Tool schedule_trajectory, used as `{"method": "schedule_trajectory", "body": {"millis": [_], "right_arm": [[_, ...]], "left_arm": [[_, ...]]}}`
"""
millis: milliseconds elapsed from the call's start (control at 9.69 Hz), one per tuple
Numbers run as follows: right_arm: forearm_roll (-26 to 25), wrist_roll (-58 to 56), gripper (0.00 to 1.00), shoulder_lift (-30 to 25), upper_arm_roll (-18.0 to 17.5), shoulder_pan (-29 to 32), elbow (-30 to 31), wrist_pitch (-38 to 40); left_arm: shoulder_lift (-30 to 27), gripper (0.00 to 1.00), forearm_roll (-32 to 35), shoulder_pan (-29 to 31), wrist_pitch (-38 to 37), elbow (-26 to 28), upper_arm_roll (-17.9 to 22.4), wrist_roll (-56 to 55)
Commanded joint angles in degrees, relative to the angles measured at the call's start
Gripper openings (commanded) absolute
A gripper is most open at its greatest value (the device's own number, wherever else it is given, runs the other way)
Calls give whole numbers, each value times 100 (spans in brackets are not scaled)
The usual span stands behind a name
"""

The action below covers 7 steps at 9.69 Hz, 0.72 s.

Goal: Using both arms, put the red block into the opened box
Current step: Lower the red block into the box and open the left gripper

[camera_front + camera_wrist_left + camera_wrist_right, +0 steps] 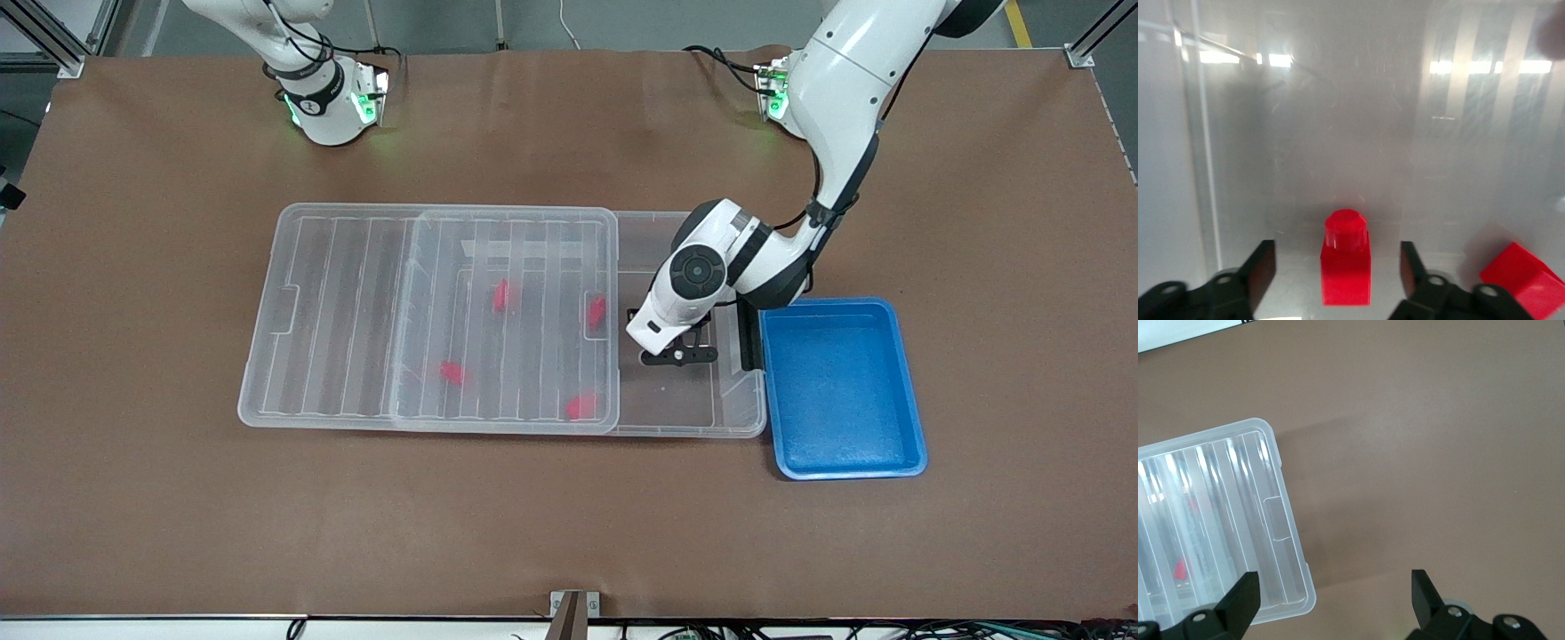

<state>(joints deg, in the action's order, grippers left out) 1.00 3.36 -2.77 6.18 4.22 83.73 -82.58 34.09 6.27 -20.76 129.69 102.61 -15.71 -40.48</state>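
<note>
A red block (1346, 273) lies on its side on the floor of the clear box (738, 418), in its uncovered part toward the left arm's end. My left gripper (1337, 263) is open around it, with a gap on each side; in the front view the gripper (677, 356) reaches down into the box. A second red block (1521, 280) lies beside it. Four red blocks (500, 295) (452, 373) (580, 407) show through the ribbed lid (356, 311). My right gripper (1335, 593) is open and empty, up over the bare table by the lid's corner (1238, 520).
A blue tray (840, 387) sits against the box at the left arm's end, nothing in it. The lid is slid toward the right arm's end and overhangs the box there. Brown table surface (178, 516) surrounds everything.
</note>
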Motion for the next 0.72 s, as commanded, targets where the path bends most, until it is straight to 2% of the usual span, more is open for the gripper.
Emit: {"method": "schedule_trajectory", "body": {"millis": [0,206,310,619], "right_arm": [[-91,-160,100,127,6,-105,-50,163],[-152,-213,100,145,-3,-106,-50,93],[-336,-204,100,145,-116,-114,-50,84],[-364,-196,100,145,-152,-115,-50,75]], "left_arm": [[-497,100,120,80,-460,75,6,-4],[-902,100,120,116,-838,-135,15,-4],[-1095,100,120,238,-1240,-414,15,14],[-1666,100,120,772,-2515,-1425,24,302]]}}
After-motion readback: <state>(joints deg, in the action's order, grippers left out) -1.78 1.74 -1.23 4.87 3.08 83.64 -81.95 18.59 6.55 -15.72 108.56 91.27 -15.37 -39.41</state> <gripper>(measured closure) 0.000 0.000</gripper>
